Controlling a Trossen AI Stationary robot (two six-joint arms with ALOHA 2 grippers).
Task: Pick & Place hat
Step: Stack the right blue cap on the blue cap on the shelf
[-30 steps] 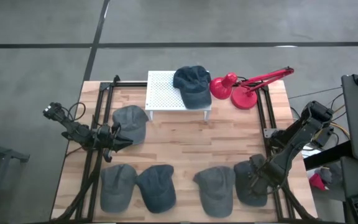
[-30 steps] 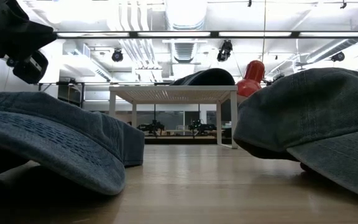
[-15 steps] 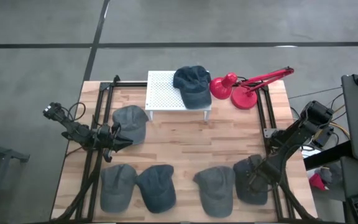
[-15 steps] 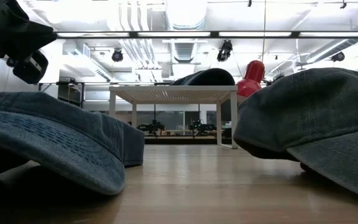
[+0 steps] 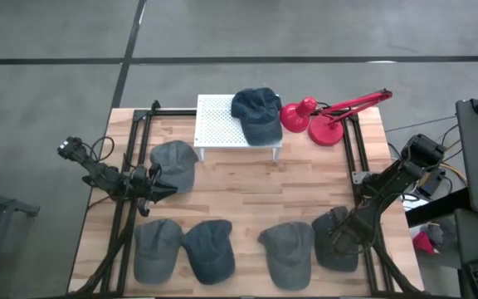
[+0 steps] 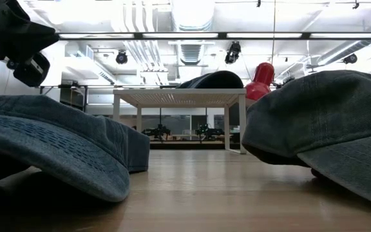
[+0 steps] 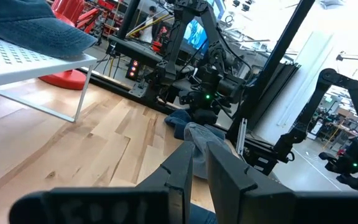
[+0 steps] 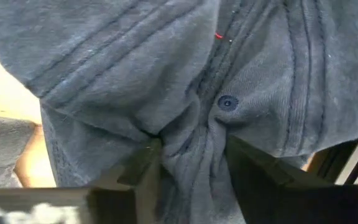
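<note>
Several grey denim hats lie on the wooden table. My right gripper (image 5: 339, 242) (image 8: 192, 148) reaches down at the table's near right corner and is closing on the rightmost grey hat (image 5: 332, 241). A darker blue hat (image 5: 256, 112) rests on the white perforated stand (image 5: 217, 124) at the far side. My left gripper (image 5: 167, 188) (image 7: 199, 144) waits shut near the left edge, just beside another grey hat (image 5: 173, 164), touching nothing. My right gripper is closing on a bunched fold of the hat's crown (image 8: 188, 127) between its two fingers (image 8: 149, 167), close to the top button (image 8: 227, 102). It comes from above, slanting down from the table's right side. The hat lies on the table.
A red desk lamp (image 5: 322, 116) stands at the far right beside the stand. Three more grey hats (image 5: 156, 249) (image 5: 208, 251) (image 5: 289, 252) lie in a row along the near edge. Black frame rails (image 5: 131, 158) run along both table sides.
</note>
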